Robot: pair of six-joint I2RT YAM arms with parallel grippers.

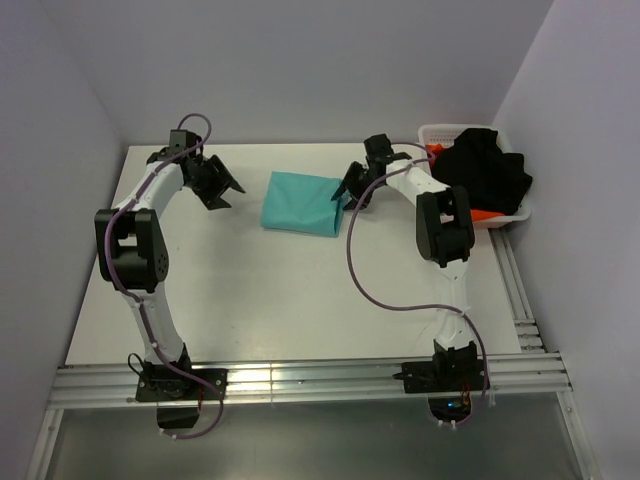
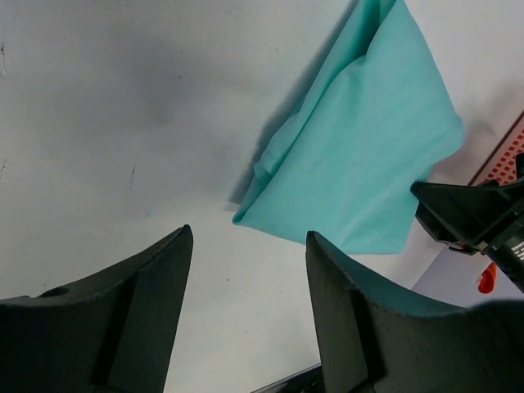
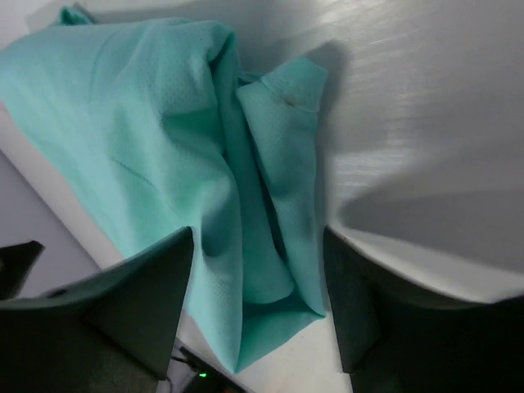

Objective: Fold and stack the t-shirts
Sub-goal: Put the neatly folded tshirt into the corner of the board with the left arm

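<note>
left gripper (image 1: 224,194): jaws apart, empty, left of shirt
right gripper (image 1: 351,198): jaws apart, at shirt's right edge
teal t-shirt (image 1: 300,203): folded, table back-centre; light, limp; pinch layered edge
basket (image 1: 428,131): black shirt (image 1: 487,165) inside

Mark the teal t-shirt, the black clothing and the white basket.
teal t-shirt (image 1: 300,203), top external view, middle of the folded cloth.
black clothing (image 1: 485,170), top external view, centre of the heap.
white basket (image 1: 440,129), top external view, far rim.
</note>
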